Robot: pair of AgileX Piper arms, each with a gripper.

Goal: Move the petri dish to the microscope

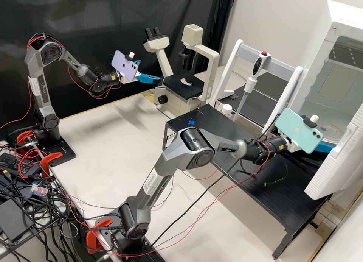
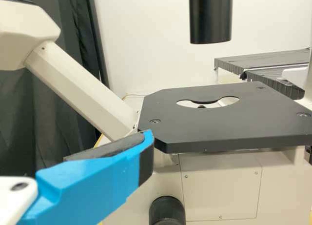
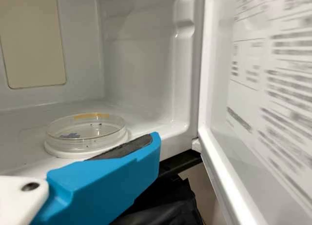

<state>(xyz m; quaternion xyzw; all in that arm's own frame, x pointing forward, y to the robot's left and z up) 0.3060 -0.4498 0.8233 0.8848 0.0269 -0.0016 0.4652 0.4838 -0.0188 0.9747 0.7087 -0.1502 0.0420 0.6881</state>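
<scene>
The clear petri dish (image 3: 85, 131), with a blue mark and an orange strip, sits flat on a white round base inside the white chamber; it also shows in the high view (image 1: 332, 132). At the chamber's opening is my right gripper (image 1: 324, 147), partly behind a green phone. In the right wrist view this gripper (image 3: 105, 186) has one blue finger beside the dish, pad exposed, not holding it. My left gripper (image 1: 150, 70) is open and empty left of the microscope (image 1: 176, 91). In the left wrist view, the gripper (image 2: 92, 186) is near the black stage (image 2: 219, 130).
The chamber's open door (image 3: 263, 98) stands beside the right gripper. A black raised table (image 1: 242, 141) lies between the microscope and the chamber. Behind it, a pipette (image 1: 251, 78) hangs on a white frame, near a small white-capped bottle (image 1: 227, 109). Loose cables trail from both arms.
</scene>
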